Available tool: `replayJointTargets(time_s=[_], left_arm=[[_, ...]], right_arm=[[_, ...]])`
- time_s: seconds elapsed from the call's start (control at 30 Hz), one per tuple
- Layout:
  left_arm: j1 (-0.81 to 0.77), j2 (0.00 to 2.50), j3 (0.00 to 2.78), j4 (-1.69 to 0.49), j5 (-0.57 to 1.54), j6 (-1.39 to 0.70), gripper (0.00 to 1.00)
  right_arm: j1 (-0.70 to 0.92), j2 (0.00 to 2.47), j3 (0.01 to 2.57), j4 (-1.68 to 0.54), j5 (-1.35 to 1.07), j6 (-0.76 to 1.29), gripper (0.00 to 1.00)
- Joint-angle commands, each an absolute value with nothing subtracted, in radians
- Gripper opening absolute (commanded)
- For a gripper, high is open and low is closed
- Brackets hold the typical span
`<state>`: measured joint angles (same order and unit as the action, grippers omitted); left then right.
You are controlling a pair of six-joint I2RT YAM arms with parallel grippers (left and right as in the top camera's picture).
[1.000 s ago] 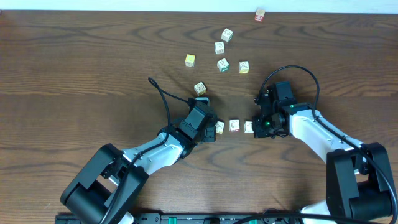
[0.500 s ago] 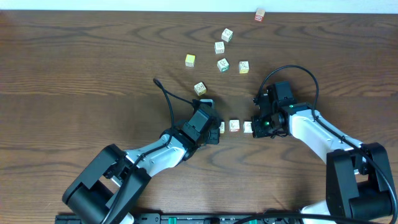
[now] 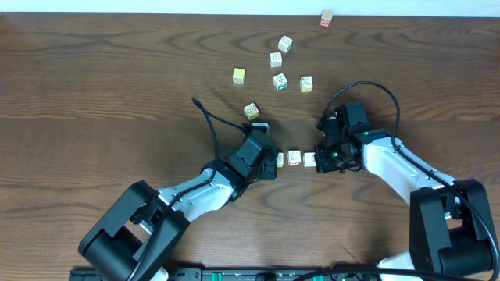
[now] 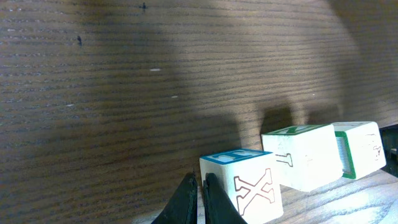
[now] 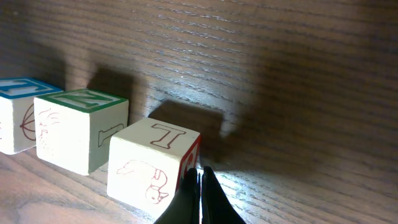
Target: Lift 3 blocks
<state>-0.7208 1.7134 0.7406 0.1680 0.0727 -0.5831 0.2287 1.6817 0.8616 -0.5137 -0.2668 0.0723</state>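
Three whitish blocks [image 3: 294,158], lettered faces — one row

This reads as a robotics lab bench. A bare, dark wood-grain table [image 3: 94,78] holds two black-and-white robot arms [image 3: 195,191] trailing loose black cables [image 3: 207,125], with a black mounting rail [image 3: 234,275] along the edge behind them. The props are small printed letter cubes: three blocks [image 3: 294,158] in a row between the left gripper [image 4: 198,190] and right gripper [image 5: 199,180], and other cubes [image 3: 280,80] scattered beyond the fingertips. A pale strip [image 3: 156,6] borders the table's far side.
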Motion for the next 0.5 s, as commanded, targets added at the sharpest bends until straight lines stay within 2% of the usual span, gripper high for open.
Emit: replayJointTargets(time_s=[0.0,0.47], left_arm=[[-0.72,1.728,0.741,0.178,0.068,-0.578,0.07],[-0.723,1.728,0.741,0.189,0.072,-0.587,0.08]], right_arm=[[0.237,1.676,0.857,-0.511,-0.296,0.045,0.01],[0.268,1.676,0.857,-0.508,-0.327,0.052,0.01]])
